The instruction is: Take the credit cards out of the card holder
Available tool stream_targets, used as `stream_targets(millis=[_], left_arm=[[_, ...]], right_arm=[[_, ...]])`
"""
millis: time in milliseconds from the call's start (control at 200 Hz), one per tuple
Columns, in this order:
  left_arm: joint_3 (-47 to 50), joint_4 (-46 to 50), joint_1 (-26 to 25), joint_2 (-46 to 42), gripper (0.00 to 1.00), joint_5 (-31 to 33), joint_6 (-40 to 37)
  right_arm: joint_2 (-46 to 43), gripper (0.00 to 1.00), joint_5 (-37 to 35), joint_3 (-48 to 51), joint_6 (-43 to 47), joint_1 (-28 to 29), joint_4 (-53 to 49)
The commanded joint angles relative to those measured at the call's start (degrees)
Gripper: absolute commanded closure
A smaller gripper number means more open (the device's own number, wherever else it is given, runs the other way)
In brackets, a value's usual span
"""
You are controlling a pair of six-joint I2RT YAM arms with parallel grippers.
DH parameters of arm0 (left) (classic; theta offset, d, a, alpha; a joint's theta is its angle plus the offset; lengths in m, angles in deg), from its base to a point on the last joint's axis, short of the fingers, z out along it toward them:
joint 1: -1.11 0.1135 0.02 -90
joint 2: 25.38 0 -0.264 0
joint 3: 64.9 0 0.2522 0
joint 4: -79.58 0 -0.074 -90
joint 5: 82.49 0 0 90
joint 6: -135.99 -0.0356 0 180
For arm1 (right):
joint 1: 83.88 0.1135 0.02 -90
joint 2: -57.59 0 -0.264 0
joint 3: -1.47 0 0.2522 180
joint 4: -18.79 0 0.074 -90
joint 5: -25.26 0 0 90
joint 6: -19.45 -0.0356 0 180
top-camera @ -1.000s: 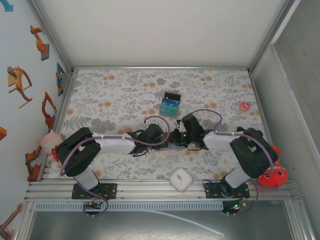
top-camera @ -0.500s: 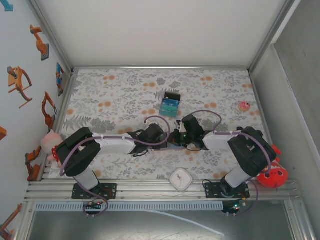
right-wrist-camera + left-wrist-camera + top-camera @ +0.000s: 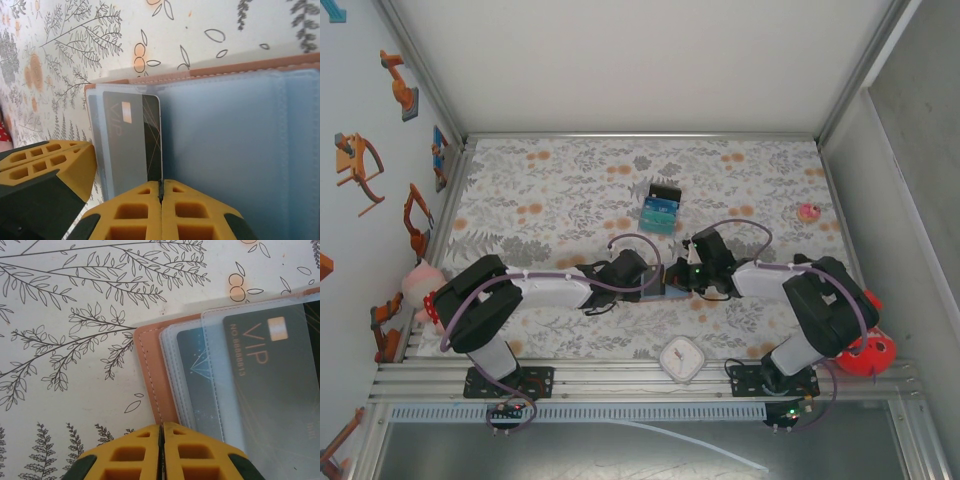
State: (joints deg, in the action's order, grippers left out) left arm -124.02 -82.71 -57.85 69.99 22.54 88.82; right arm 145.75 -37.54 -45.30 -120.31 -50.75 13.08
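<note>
The black card [image 3: 270, 390] reads "VIP" in pale gold capitals beside a gold chip square. Along one side runs a line starting "NO" and then a row of eights, but the last digits are too fine to be sure of. The card sits in a clear sleeve of the card holder [image 3: 240, 150]. The holder lies opened flat near the middle of the flowered surface [image 3: 570, 190], pale blue inside up, with terracotta leather showing along its rim. A second card [image 3: 197, 370], dark teal with a faint line pattern, sits in another sleeve closer to the leather edge.

The left fingers [image 3: 167, 440] are clenched tight. Their seam meets the holder's leather edge, and they seem to pinch it. The right fingers [image 3: 165, 195] are clenched too, coming from the opposite side. The black card's long edge runs straight into their seam, so they look to be nipping that card's side. From the right wrist, the card's long axis points away from those fingers toward the holder's far rim.

From above, the holder lies between the two arms' ends and is mostly hidden under them. Farther back, well apart, a small box in teal, light blue and black stands.
</note>
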Motion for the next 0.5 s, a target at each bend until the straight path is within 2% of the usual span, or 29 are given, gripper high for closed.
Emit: stream_targets(millis=[0,165,305,496], left_arm=[[-0.2,4.3,0.0,0.4,0.91,1.4,0.0],[-0.8,4.2,-0.1,-1.5,0.89,2.0,-1.7],[-2.1,4.4,-0.1,-3.4,0.80,3.0,-3.3],[-7.0,2.5,-0.3,-2.6,0.75,2.3,-8.0]], right_arm=[[-1.9,1.00,-3.4,-1.3,3.6,-0.5,-6.5],[-3.1,1.00,-4.6,-2.5,5.8,-0.5,-9.9],[-4.0,1.00,-6.1,-3.5,7.3,-0.6,-12.8],[-3.6,1.00,-4.5,-4.3,7.4,-0.6,-12.7]])
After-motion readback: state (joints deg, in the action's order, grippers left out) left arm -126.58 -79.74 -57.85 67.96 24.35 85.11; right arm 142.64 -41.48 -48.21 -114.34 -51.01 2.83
